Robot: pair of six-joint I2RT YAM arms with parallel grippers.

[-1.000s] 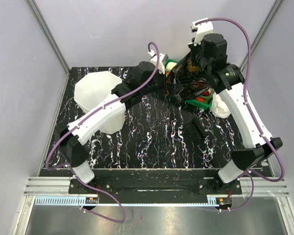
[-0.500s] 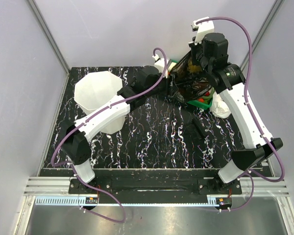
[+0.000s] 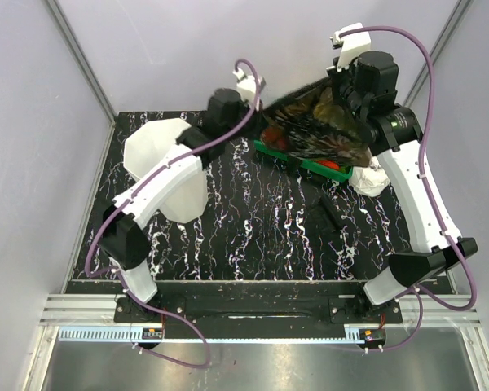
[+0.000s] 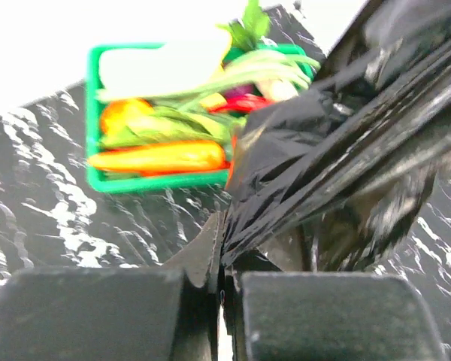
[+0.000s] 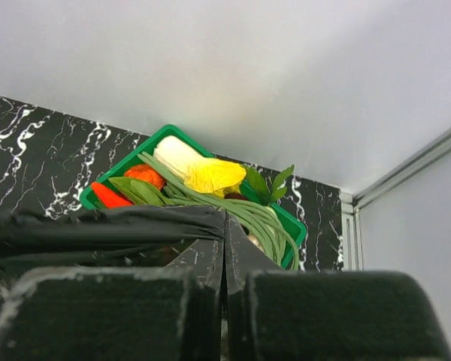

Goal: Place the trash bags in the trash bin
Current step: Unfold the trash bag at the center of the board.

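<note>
Over veg tray (image 4: 92,120), left gripper (image 4: 224,263) & right gripper (image 5: 225,241) jaws clamped on trash bag (image 3: 314,130); trash bin (image 3: 151,147) off left.

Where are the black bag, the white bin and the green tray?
bag (image 3: 314,126): top view, middle of the stretched sheet.
bin (image 3: 143,151): top view, inner left wall.
tray (image 4: 92,120): left wrist view, left rim.
</note>
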